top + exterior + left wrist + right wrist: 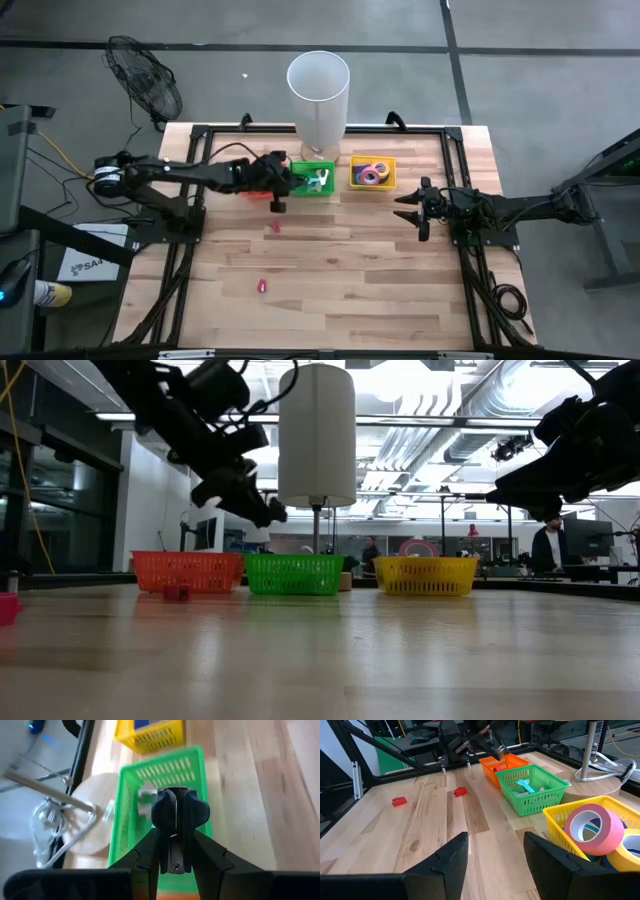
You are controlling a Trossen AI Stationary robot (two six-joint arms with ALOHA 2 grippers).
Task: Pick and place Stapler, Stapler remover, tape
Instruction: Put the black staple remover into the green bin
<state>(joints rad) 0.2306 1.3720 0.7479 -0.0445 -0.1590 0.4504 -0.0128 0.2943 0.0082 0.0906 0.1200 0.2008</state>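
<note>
My left gripper (176,837) hangs above the seam between the orange basket (187,571) and the green basket (120,820), shut on a black two-lobed stapler remover (180,810). A teal remover (524,784) lies in the green basket (540,800). Tape rolls, a pink one (592,827) foremost, sit in the yellow basket (386,183). Two small red things (276,228) (262,286) lie on the bare wood. My right gripper (412,208) waits open, off the table, right of the yellow basket. My left gripper pinches the black stapler remover between its two fingers (150,851), one on each side of the narrow riveted end (175,862). The wider two-lobed end (180,802) sticks out beyond the fingertips. The fingers slant down toward the baskets, and the remover is lifted clear.
A tall white cylinder (318,90) stands on a round wooden base (90,820) at the far edge behind the green basket. The three baskets stand in a row along the far side. Black frame rails (190,240) border the table left and right. Open wood lies toward the near edge.
</note>
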